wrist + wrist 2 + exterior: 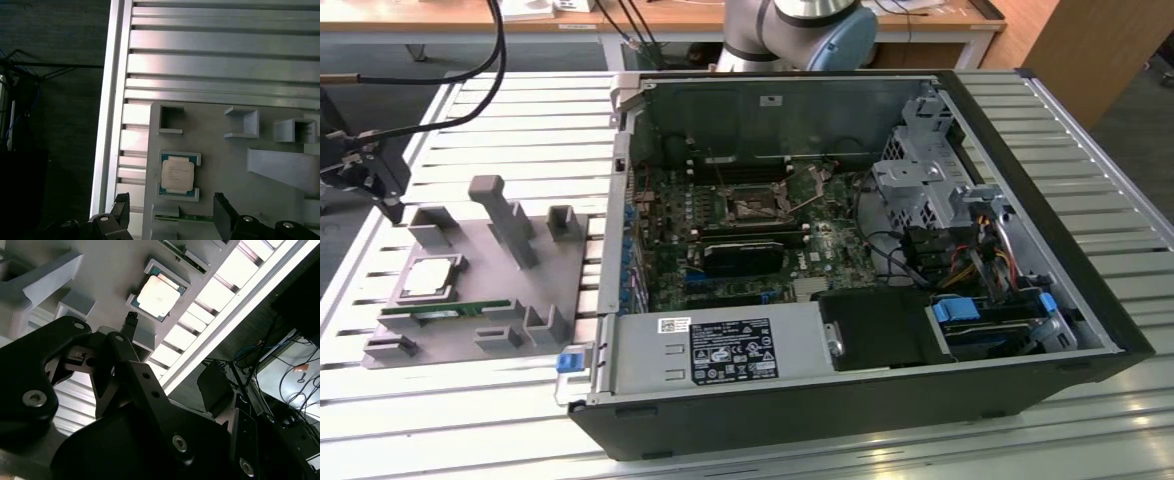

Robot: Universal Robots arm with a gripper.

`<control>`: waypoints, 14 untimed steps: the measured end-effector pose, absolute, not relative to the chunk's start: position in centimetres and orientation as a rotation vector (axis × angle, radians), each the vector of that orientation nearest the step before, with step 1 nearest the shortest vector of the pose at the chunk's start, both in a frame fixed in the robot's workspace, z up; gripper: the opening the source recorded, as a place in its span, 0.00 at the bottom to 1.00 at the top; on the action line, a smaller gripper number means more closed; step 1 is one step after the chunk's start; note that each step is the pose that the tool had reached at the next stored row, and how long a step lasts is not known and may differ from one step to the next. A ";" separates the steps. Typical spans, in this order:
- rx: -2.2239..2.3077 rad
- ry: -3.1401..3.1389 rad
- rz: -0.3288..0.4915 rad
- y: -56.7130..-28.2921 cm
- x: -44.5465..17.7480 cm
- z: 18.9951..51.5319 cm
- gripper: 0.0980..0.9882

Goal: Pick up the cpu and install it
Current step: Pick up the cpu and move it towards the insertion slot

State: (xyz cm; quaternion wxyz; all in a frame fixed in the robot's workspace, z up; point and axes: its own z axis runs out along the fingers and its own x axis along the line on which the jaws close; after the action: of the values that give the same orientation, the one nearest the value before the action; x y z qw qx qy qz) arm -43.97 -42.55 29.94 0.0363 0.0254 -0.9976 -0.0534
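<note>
Gripper [171,210]: released. Its two black fingers [123,212] stand wide apart with nothing between them. In the exterior view it hangs at the scene's far 9 o'clock edge, at about 11 o'clock from the cpu and apart from it.
Cpu [430,278]: lies flat, silver top up, in a framed pocket on the grey fixture plate [494,285], toward the plate's 9 o'clock side. In the first wrist view it sits in line with the gap between the fingers, untouched.
Memory stick [447,312]: green, just beside the cpu at its 6 o'clock, on the same plate.
Computer case [854,420]: lying open at 3 o'clock from the plate, on the slatted aluminium table [454,420].
Motherboard [667,270]: green — it covers the case floor.
Cpu socket [754,208]: a square metal frame near the board's middle, well apart from the cpu.
Power supply [720,350]: grey box at the case's 6 o'clock edge.
</note>
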 end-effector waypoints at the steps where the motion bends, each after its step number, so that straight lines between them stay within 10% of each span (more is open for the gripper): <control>1: 0.083 -3.063 -0.164 -42.6 -44.0 29.9 0.74; 14: 0.108 -3.062 -0.163 -43.0 -43.9 28.8 0.74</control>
State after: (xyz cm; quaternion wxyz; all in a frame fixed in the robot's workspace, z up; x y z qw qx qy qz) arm -43.92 -43.04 28.84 0.0368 0.0353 -0.9973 -0.0530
